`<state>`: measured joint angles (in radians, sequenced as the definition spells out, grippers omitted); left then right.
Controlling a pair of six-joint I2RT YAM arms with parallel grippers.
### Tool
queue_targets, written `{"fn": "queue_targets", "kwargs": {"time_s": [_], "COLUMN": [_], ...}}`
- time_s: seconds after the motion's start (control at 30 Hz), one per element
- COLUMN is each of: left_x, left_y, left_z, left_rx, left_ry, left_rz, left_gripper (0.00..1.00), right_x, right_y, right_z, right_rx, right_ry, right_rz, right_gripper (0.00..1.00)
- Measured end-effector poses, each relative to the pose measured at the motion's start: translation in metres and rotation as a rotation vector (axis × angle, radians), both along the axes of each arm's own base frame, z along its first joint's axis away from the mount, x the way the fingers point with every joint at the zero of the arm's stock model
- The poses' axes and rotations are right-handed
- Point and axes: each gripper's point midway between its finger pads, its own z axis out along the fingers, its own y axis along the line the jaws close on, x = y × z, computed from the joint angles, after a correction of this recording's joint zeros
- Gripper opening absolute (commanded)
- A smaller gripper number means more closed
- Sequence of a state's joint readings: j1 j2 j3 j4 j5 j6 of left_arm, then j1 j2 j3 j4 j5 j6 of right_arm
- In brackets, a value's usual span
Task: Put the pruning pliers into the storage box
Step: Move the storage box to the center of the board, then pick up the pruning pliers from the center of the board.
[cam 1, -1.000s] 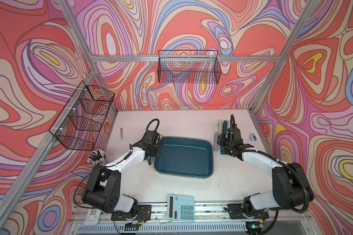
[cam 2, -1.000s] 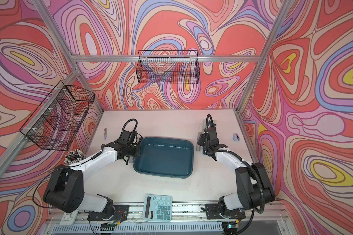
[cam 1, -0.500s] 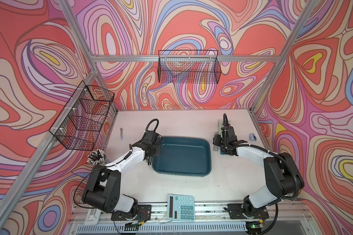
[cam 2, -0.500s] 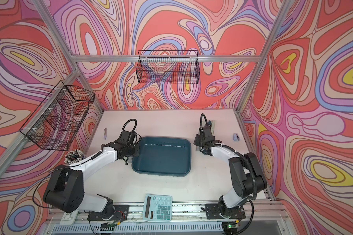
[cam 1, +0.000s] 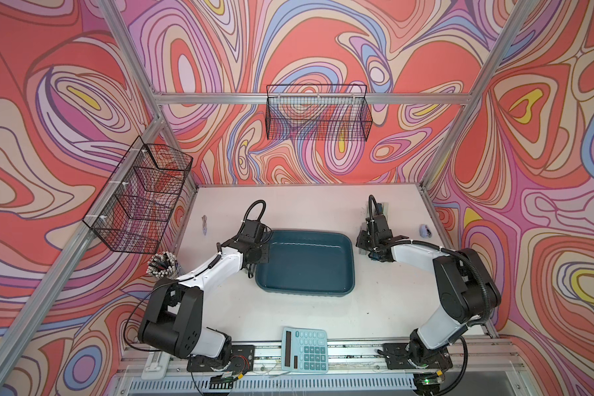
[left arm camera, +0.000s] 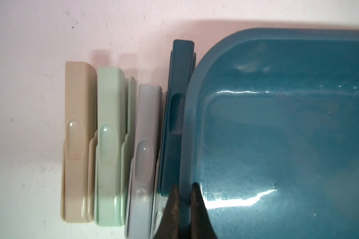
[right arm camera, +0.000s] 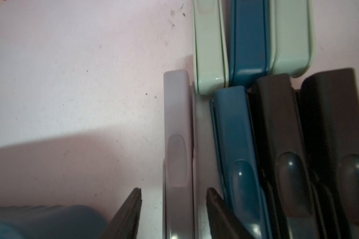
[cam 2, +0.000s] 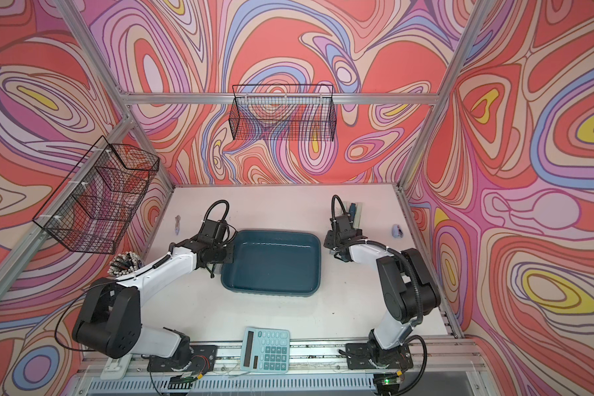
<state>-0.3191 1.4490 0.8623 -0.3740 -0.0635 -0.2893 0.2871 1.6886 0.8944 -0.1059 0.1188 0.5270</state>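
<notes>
Your left gripper (left arm camera: 185,186) is clamped shut on the storage box (left arm camera: 278,124). In the left wrist view its two dark fingertips pinch the box's rim from either side, near a corner. Along that edge of the box four tools lie side by side on the white table (left arm camera: 29,103). The beige pliers (left arm camera: 79,124) are farthest from the box, then come the pale green pliers (left arm camera: 110,115) and the light grey pliers (left arm camera: 147,124). The dark teal pliers (left arm camera: 175,82) are tucked partly under the flared rim.

Your right gripper (right arm camera: 174,191) has its jaws apart, one finger on each side of the grey pliers (right arm camera: 177,115). A sliver of table shows between each finger and the tool, so it grips nothing. Just beside the grey one lie the blue pliers (right arm camera: 234,128), the black pliers (right arm camera: 278,124) and the second black pliers (right arm camera: 336,115), packed close together. Past their ends sit the far pliers (right arm camera: 249,41): two pale green ones with a blue one between them.

In both top views the storage box (cam 1: 306,264) (cam 2: 271,264) sits mid-table between your two arms, and the far pliers (cam 1: 384,210) (cam 2: 355,212) poke out beyond the right wrist. Every pair of pliers you can see lies on the table outside the box. The calculator (cam 1: 304,349) rests at the near edge, well apart from the box. The small lilac object (cam 1: 425,230) lies by the right wall.
</notes>
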Motion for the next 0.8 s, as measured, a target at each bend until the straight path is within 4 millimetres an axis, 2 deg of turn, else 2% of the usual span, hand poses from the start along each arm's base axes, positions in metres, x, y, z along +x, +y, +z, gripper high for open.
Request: {"fn": "queue_targets", "kwargs": {"time_s": [0.43, 0.67, 0.8], "left_x": [0.000, 0.000, 0.000], "left_y": [0.000, 0.000, -0.001], "left_z": [0.000, 0.000, 0.000], "left_rx": [-0.002, -0.004, -0.014], "left_ry": [0.000, 0.001, 0.002], "left_rz": [0.003, 0.006, 0.017], "left_gripper": [0.00, 0.00, 0.00], "right_x": [0.008, 0.009, 0.006], "right_y": [0.003, 0.002, 0.003], "right_z": [-0.015, -0.013, -0.010], "right_rx": [-0.055, -0.076, -0.081], "right_ry": [0.019, 0.012, 0.029], "right_rz": [-0.024, -0.030, -0.024], "right_gripper": [0.31, 0.23, 0.22]}}
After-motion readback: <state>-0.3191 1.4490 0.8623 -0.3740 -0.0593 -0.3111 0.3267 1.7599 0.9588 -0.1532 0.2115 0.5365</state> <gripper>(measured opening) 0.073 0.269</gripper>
